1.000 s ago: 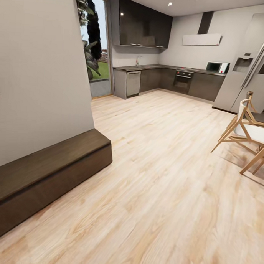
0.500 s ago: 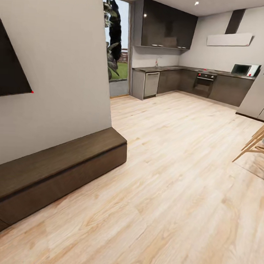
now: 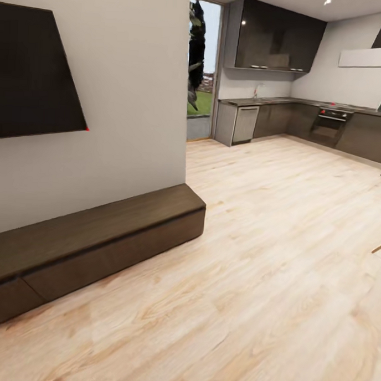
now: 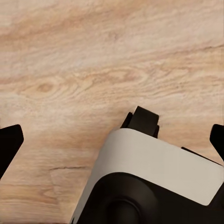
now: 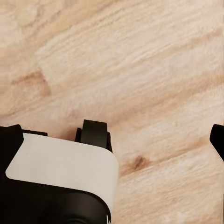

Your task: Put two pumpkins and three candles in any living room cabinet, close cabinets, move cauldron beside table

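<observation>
Swung leftward, the head camera now shows the wall television (image 3: 35, 73) partly.
Both end effectors (image 4: 112, 140) (image 5: 112, 135) hang spread over wood floor (image 3: 276, 261); cabinet (image 3: 94, 242) drawers sit closed.

left claw (image 4: 112, 140) spread wide, empty, right claw (image 5: 112, 137) likewise

A dark flat screen (image 3: 35, 73) hangs on the pale wall (image 3: 134, 88). Light wood plank floor (image 3: 254, 260) runs back to a kitchen with grey lower cupboards (image 3: 282, 119), a dishwasher (image 3: 245, 124) and an oven (image 3: 330, 122) under a dark worktop. Glossy dark upper cupboards (image 3: 277, 36) hang above them, beside a white extractor hood (image 3: 365, 57). A tall window (image 3: 202, 69) beside the wall shows a plant and grass outside.
</observation>
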`<state>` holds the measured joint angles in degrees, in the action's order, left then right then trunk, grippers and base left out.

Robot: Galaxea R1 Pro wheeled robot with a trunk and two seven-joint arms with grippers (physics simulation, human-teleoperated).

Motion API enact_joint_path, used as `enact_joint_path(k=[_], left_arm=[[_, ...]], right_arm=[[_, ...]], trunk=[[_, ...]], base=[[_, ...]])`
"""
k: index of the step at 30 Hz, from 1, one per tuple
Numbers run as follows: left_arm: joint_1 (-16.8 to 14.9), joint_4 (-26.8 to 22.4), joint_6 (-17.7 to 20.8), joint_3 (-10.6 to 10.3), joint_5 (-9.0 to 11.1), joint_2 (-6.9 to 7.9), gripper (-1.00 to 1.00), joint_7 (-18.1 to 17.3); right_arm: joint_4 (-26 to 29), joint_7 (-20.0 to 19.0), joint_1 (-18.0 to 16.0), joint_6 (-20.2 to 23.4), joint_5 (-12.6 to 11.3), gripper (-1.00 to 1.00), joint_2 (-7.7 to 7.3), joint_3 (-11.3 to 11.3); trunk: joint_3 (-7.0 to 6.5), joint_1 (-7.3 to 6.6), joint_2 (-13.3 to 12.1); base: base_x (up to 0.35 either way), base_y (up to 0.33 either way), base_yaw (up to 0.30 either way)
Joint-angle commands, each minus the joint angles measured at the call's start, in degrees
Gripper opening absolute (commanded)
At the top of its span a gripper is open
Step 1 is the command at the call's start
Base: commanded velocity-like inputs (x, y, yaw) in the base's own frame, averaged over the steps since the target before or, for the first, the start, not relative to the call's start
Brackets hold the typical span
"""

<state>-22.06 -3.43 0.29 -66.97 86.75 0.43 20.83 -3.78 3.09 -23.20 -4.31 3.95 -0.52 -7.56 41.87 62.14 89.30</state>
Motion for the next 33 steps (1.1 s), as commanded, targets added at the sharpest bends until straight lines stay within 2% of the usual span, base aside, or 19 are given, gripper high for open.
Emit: enact_joint_path(k=[1, 33], left_arm=[[0.0, 0.0, 0.0, 0.0, 0.0, 0.05, 1.00, 0.0], [0.0, 0.0, 0.1, 0.0, 0.1, 0.14, 1.00, 0.0]], right_arm=[[0.0, 0.0, 0.0, 0.0, 0.0, 1.00, 0.00, 0.0], [0.0, 0.1, 0.0, 0.0, 0.0, 1.00, -0.10, 0.0]], trunk=[[0.00, 0.00, 0.0], [0.00, 0.00, 0.0]], base=[[0.000, 0.000, 0.292], [0.000, 0.000, 0.292]])
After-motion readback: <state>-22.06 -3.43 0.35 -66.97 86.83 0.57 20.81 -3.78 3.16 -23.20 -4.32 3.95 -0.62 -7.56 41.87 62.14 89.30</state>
